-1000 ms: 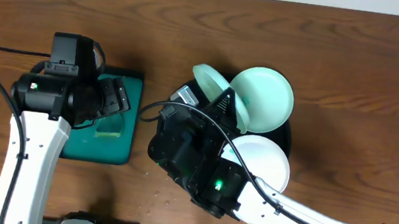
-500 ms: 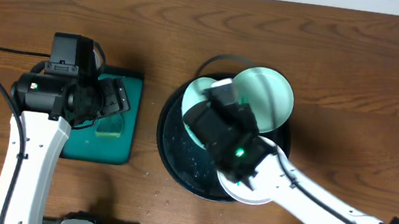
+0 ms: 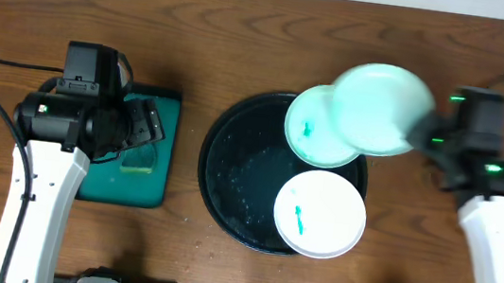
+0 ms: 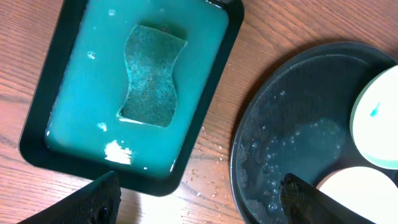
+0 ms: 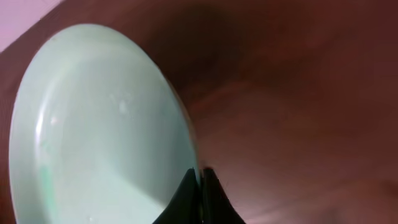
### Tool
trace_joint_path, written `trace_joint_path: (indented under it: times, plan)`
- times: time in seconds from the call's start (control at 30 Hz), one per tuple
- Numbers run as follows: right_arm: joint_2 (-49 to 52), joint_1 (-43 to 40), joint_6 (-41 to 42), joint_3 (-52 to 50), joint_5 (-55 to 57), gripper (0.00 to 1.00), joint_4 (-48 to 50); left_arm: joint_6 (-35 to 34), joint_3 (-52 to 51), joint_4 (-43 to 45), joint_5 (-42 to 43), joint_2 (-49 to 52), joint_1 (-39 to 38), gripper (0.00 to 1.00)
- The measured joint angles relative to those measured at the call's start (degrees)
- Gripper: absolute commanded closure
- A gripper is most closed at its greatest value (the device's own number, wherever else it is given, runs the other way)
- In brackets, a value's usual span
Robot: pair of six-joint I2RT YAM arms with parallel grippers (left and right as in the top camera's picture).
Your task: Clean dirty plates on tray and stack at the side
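While aloft, plate [image 5: 99, 130] between right fingers [image 5: 211, 194]

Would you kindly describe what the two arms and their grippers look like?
The left arm and right arm each have white links, bulky black joint housings with small green lights, and a thin black cable. The left gripper and right gripper have black, tapered fingers.

Counter [image 3: 246, 27]: brown wood with darker grain lines.
Round tray [image 3: 229, 172]: glossy black, speckled with pale droplets.
Lifted plate [image 3: 379, 108]: uniform pale mint.
Rear plate [image 3: 309, 139]: pale mint with a small teal-blue smear.
Front plate [image 3: 320, 214]: white with one teal-blue streak left of centre.
Rectangular tray [image 4: 53, 81]: black rim, turquoise floor with a few water drops.
Sponge [image 4: 151, 74]: darker, mottled green-teal.
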Motion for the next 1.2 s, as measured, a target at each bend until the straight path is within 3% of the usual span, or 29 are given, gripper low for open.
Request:
trace_joint_path:
  times: [0.13,0.37,0.73,0.8,0.9,1.0,1.07,1.1,1.2]
  plan:
    - [2.0,-14.1,-0.8,0.0,-2.9,0.99,-1.3,0.0,0.0,0.0,0.0,0.0,0.0,0.18]
    - [10.2,-29.4,-0.9,0.0,-4.4,0.98,-0.4,0.0,0.0,0.0,0.0,0.0,0.0,0.18]
    - [26.8,-35.8,-2.1,0.0,-5.5,0.98,3.7,0.0,0.0,-0.5,0.0,0.0,0.0,0.18]
    - [27.0,-35.8,-3.0,0.0,-6.6,0.84,4.1,0.0,0.0,-0.4,0.0,0.0,0.0,0.18]
    - [26.8,-35.8,-5.5,0.0,-9.2,0.56,4.1,0.0,0.0,-0.4,0.0,0.0,0.0,0.18]
    - [25.0,-35.8,-7.6,0.0,-12.1,0.36,4.0,0.0,0.0,-0.4,0.0,0.0,0.0,0.18]
    - [21.5,-35.4,-9.1,0.1,-13.8,0.28,4.1,0.0,0.0,-0.4,0.0,0.0,0.0,0.18]
    - [19.2,-35.0,-9.8,0.3,-14.6,0.18,4.1,0.0,0.0,-0.4,0.0,0.0,0.0,0.18]
    - [10.9,-32.2,-15.2,1.7,-18.7,0.16,6.0,0.0,0.0,-0.4,0.0,0.0,0.0,0.18]
